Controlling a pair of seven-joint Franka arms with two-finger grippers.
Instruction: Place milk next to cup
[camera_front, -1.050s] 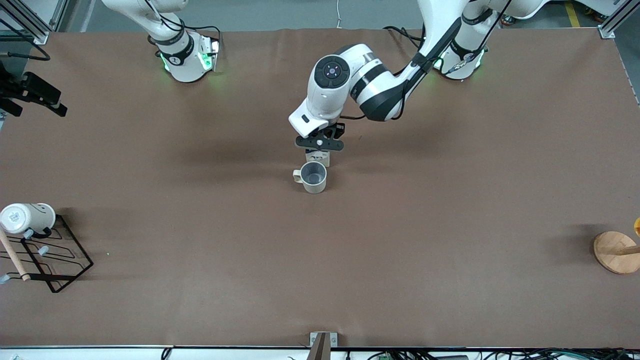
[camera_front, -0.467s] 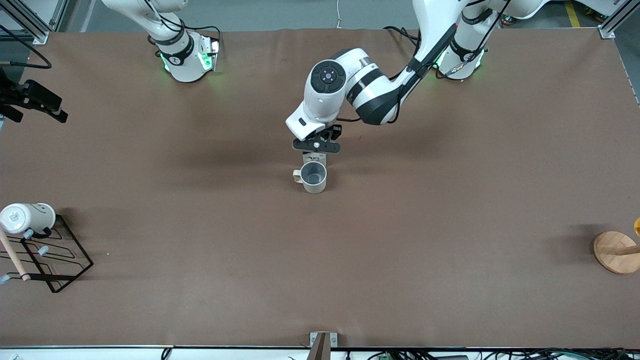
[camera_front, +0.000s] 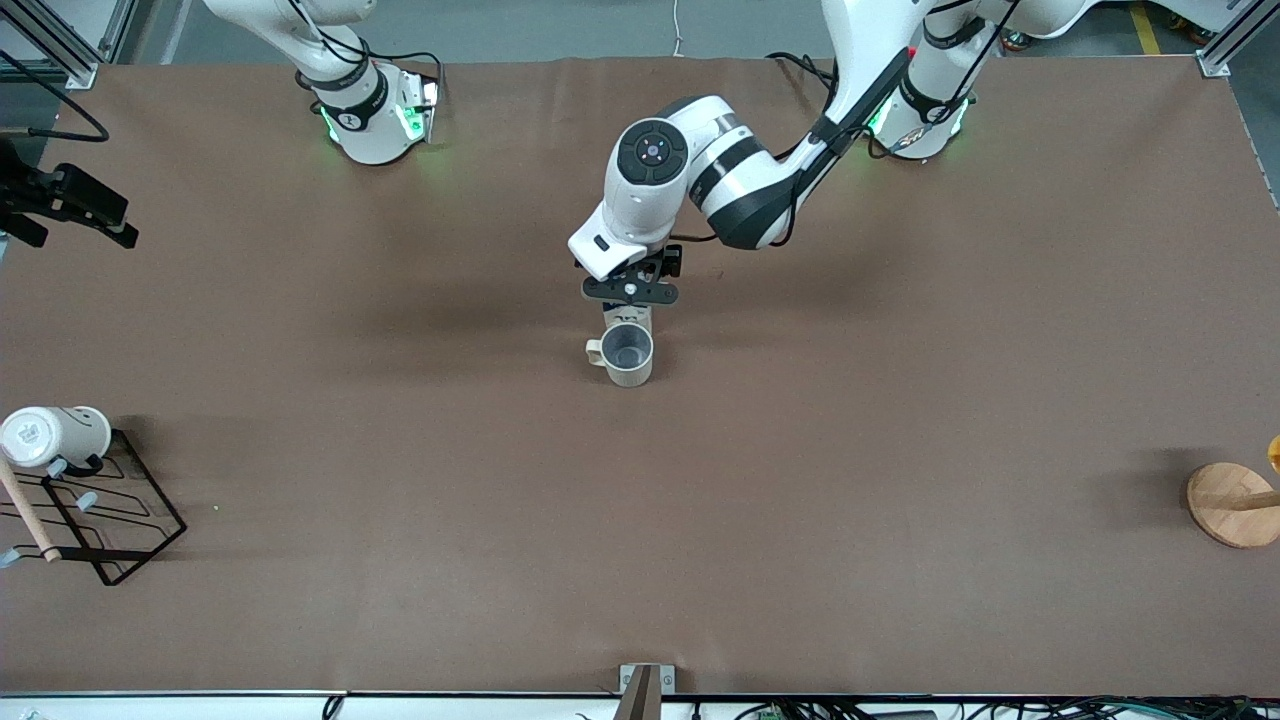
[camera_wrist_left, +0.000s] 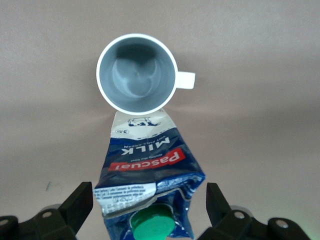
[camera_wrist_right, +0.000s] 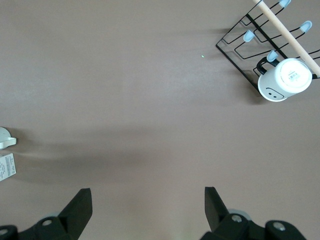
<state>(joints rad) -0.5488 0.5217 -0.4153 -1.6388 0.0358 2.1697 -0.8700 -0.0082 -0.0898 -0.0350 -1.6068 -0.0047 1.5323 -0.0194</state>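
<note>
Left gripper (camera_front: 630, 292) is still over milk (camera_front: 631, 315), fingers wide apart, holding nothing.
Milk stands touching cup (camera_front: 627, 356), mid-table, on brown tabletop (camera_front: 900, 450); right gripper (camera_wrist_right: 145, 210) waits open.

front view: high, across the table, facing both bases
left wrist view: straight down, close — cup (camera_wrist_left: 136, 73) ahead of the spread jaws, shared with front view (camera_front: 627, 353)
right wrist view: straight down, higher — bare table (camera_wrist_right: 150, 100) between its jaws

The milk (camera_wrist_left: 150, 170) stands on the bench (camera_front: 800, 450) just beside the cup (camera_front: 628, 354), farther from the front camera. The left gripper (camera_front: 631, 292) is over the milk with its 2 fingers (camera_wrist_left: 77, 202) apart from the carton, so there is a gap at each side. The black rack (camera_front: 100, 520) with the white cup (camera_front: 55, 435) and the wooden stand (camera_front: 1230, 503) are at the bench ends, well apart.
</note>
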